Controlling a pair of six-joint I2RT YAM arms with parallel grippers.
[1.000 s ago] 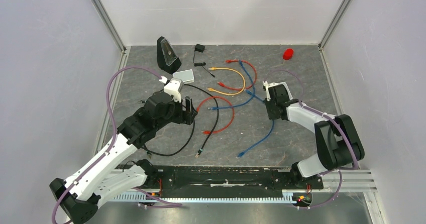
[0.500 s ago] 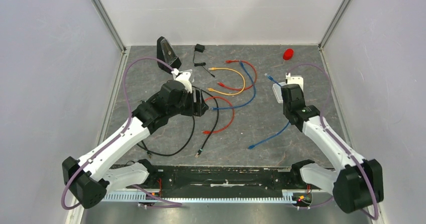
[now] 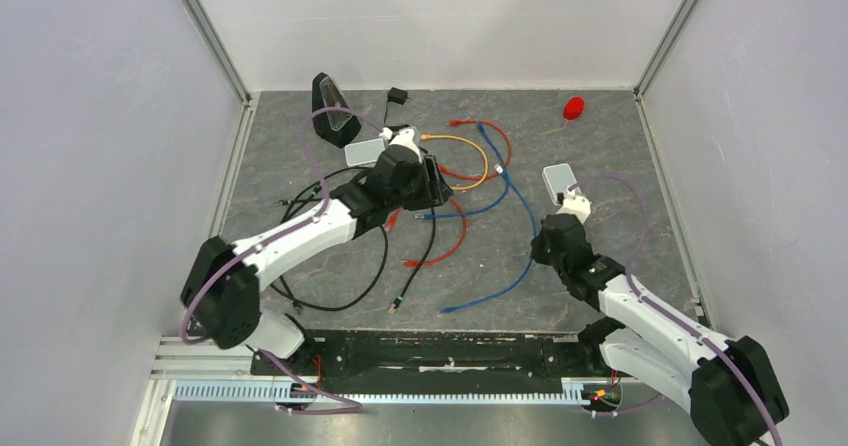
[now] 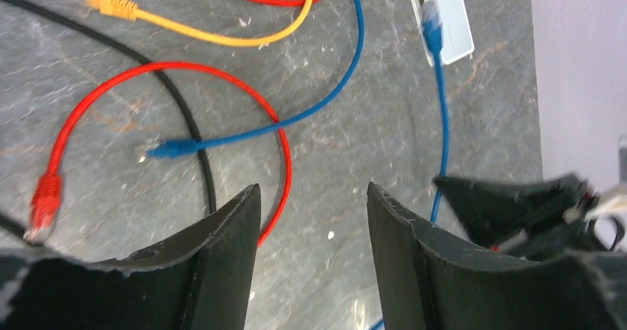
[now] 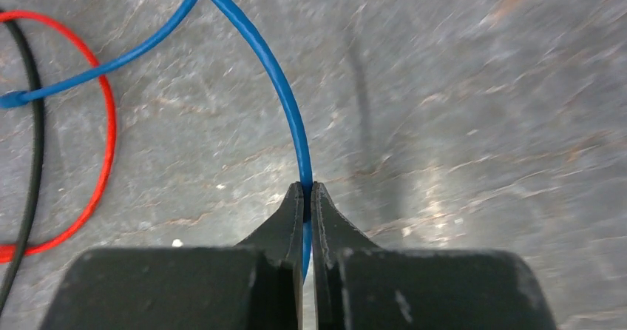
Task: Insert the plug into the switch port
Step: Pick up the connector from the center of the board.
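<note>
My right gripper (image 5: 307, 194) is shut on the blue cable (image 5: 285, 100), pinching it between its fingertips low over the table (image 3: 540, 249). The cable rises from there to its blue plug (image 3: 497, 167), which hangs free. In the left wrist view the plug (image 4: 431, 21) shows in front of a small flat pale box (image 4: 452, 8). That box (image 3: 560, 178) lies just beyond my right wrist. A second, similar pale box (image 3: 363, 152) lies beside my left wrist. The switch port is too small to make out. My left gripper (image 4: 313, 191) is open and empty above the cables (image 3: 432, 181).
A black wedge-shaped device (image 3: 333, 109) stands at the back left, with a black adapter (image 3: 397, 95) near it. Yellow (image 3: 462, 142), red (image 3: 455, 241) and black (image 3: 375, 276) cables sprawl over the middle. A red round object (image 3: 573, 107) lies at the back right. Walls close in three sides.
My right gripper shut on the blue cable and drew back toward the near edge, dragging the cable. My left arm swung right over the cables, its jaws narrowing somewhat.
</note>
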